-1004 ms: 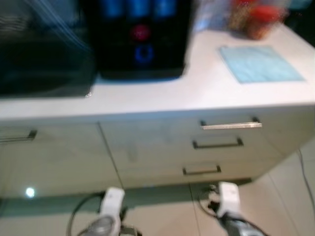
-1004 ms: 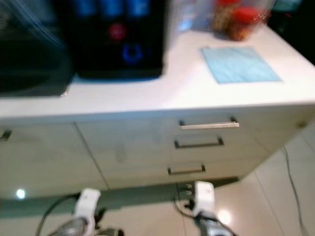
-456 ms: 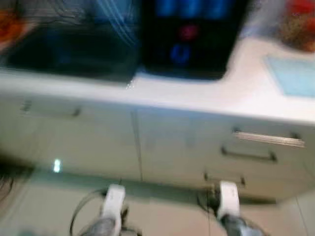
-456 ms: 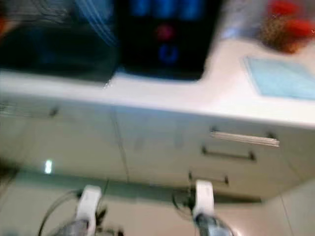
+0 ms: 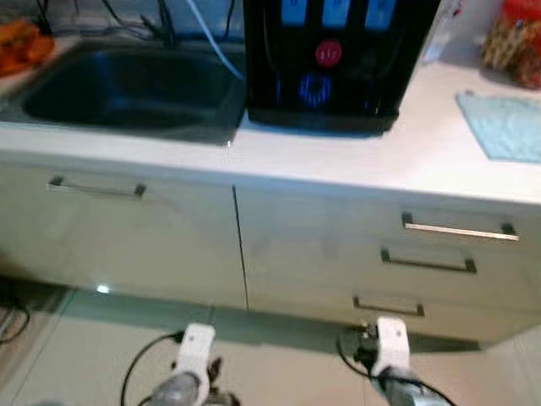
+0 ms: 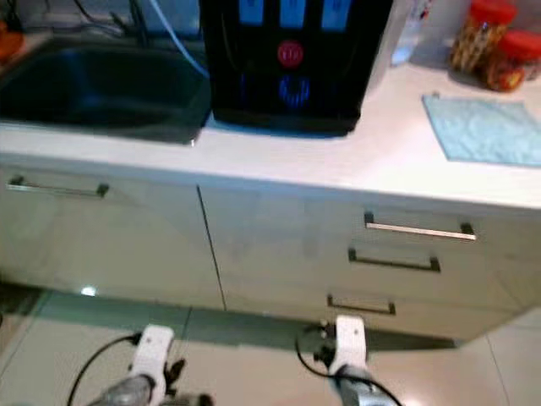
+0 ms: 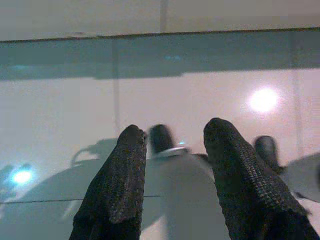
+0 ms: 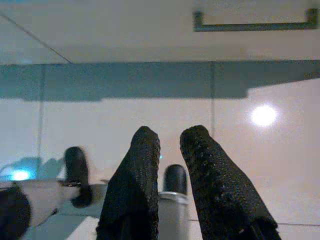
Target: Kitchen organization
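Hanging idle and empty since nothing is reached yet: left gripper (image 7: 172,175) parted wide, right gripper (image 8: 172,175) narrow, counter (image 5: 355,156) well above both.

text: none legible | dispenser (image 6: 292,63) panel: blurred marks (red badge unreadable)

A white counter (image 6: 372,156) ran across the top; a dark sink (image 6: 93,85) was sunk in at the robot's left; a black appliance (image 6: 292,59) with blue lights and a red button stood beside it; a pale blue cloth (image 6: 486,127) lay flat to the right, near two red-lidded jars (image 6: 494,55); three handled drawers (image 6: 397,262) were stacked beneath the cloth; both arms hung low above the tiled floor (image 6: 254,364).
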`<state>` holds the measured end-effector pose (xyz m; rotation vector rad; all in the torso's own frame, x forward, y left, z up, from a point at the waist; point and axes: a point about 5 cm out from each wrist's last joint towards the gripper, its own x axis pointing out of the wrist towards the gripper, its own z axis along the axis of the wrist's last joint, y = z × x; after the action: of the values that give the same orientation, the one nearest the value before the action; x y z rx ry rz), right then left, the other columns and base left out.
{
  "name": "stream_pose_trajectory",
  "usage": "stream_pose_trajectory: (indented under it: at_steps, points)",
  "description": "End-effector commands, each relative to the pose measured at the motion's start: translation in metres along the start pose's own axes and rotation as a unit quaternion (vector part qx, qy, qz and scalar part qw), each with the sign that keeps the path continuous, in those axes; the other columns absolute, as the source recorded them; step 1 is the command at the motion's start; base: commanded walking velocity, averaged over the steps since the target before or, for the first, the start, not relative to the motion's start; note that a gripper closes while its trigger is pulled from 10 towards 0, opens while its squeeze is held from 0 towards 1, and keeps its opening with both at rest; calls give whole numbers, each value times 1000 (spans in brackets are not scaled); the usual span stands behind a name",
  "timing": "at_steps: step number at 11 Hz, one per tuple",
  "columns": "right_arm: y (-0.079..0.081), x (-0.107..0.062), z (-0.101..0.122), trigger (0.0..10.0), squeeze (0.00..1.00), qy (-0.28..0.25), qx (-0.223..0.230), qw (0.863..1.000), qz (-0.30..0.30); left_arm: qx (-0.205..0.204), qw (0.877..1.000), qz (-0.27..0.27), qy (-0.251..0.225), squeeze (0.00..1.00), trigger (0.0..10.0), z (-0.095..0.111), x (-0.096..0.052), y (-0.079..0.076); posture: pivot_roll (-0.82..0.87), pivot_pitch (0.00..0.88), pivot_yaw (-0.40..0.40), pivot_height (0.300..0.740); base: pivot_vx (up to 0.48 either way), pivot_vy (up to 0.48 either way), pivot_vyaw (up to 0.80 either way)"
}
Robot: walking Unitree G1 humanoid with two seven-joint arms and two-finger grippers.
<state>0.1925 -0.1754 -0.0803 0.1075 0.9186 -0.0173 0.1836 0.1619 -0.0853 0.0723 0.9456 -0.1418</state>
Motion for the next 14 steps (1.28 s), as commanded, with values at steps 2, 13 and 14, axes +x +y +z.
stream_pose_trajectory:
  at_steps: [2,13,14]
  points:
    - [3,1,-1,10000,0,6,5,1000,5,-1,1000,7,6,0,10000,-2,-1,6,-23,66,-15,740,0,480,0]
    - [2,0,-1,10000,0,8,3,1000,5,0,1000,7,6,0,10000,-2,-1,5,-20,71,-21,740,0,480,0]
    - [2,0,-1,10000,0,8,2,1000,5,0,1000,8,6,0,10000,-3,-1,5,-20,72,-21,740,0,480,0]
